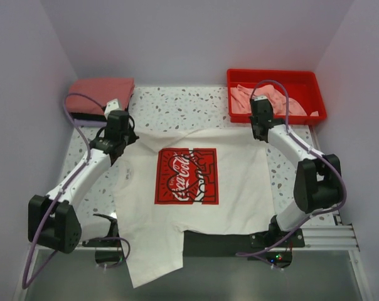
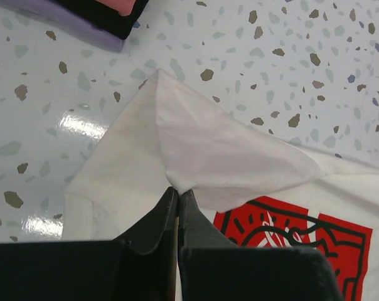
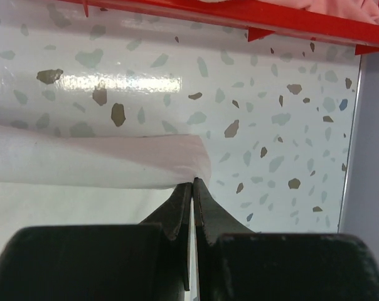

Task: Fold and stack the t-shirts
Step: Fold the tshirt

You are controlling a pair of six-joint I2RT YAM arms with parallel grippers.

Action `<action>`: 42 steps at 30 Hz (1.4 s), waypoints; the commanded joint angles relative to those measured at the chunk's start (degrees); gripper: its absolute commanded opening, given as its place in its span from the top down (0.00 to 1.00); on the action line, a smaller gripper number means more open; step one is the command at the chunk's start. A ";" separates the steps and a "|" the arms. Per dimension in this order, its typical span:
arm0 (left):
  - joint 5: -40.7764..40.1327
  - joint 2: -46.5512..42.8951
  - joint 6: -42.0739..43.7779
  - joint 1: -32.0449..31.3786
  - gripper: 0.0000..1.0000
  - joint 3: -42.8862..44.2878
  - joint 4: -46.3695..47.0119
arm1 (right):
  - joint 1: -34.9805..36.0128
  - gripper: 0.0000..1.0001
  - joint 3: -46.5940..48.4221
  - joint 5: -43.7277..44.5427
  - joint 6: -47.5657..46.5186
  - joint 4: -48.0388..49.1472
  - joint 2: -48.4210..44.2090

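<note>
Left gripper (image 2: 178, 191) is closed on a lifted far-left fold of the white t-shirt (image 1: 240, 188), and the right gripper (image 3: 193, 182) pinches its far-right edge. The shirt lies print-up mid-table, so a first fold seems to be starting; next, both arms would need to carry the far edge nearward evenly. The speckled table (image 1: 189, 110) is glossy between pale walls, with a folded stack (image 1: 101, 88) far left and a red tray (image 1: 274, 76) far right.
</note>
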 commanded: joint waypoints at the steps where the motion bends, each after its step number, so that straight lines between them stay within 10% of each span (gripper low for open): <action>1: -1.00 -5.85 -4.36 -0.77 1.00 -2.58 -3.11 | -0.01 1.00 -1.30 1.88 1.76 -2.66 -3.27; 29: -3.91 -31.61 -17.46 -9.12 1.00 -11.63 -26.23 | 1.13 0.98 -9.92 1.88 7.20 -7.76 -13.03; 40: -1.09 -33.46 -17.38 -9.21 1.00 -14.45 -24.04 | 1.13 0.66 -10.45 6.27 17.75 -17.95 -17.15; 42: -1.27 -33.20 -17.11 -9.12 1.00 -14.10 -23.16 | 1.05 0.47 -9.40 5.14 18.54 -19.18 -20.84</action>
